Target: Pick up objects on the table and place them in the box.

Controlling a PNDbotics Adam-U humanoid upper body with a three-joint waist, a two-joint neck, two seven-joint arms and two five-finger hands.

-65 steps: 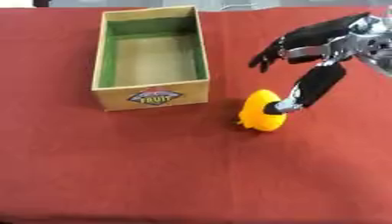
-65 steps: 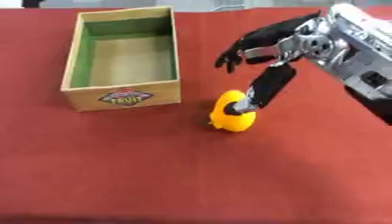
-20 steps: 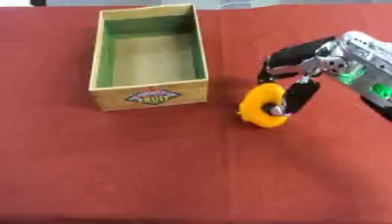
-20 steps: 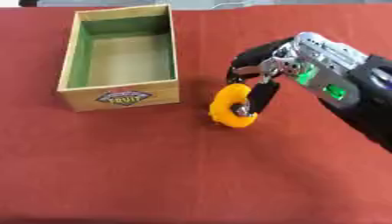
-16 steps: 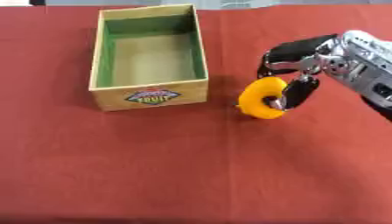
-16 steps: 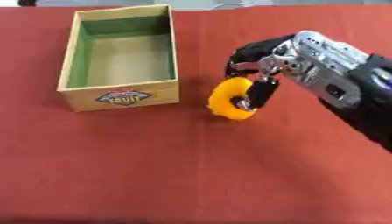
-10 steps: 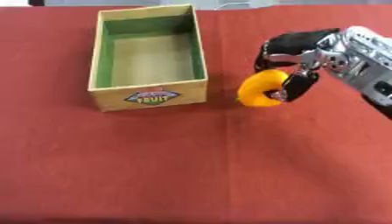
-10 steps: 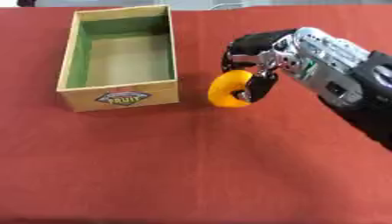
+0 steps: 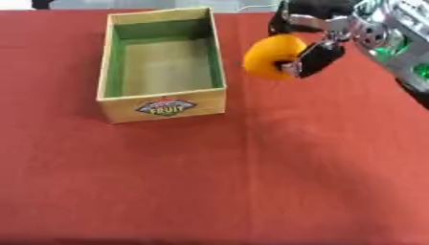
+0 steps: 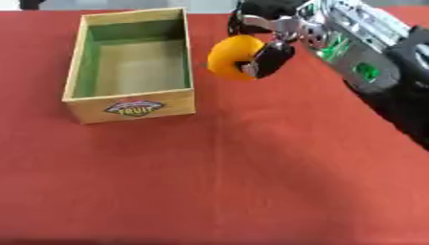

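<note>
a red cloth-covered table (image 9: 251, 182) is seen. a round orange fruit (image 9: 270, 56) is pinched by the curled fingers of the right hand (image 9: 311, 52), held aloft just right of the open, empty cardboard fruit box (image 9: 163, 103). carrying is judged under way; a leftward move over the box, then release, is called for.

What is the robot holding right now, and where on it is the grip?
The right hand holds the orange fruit, thumb and fingers pinching its right side; it hangs beside the box.

Right hand (image 9: 311, 56) entering from the upper right, gripping an orange round fruit (image 9: 270, 55) above the red table (image 9: 251, 182), just right of the open cardboard box (image 9: 162, 105) near the far edge
</note>
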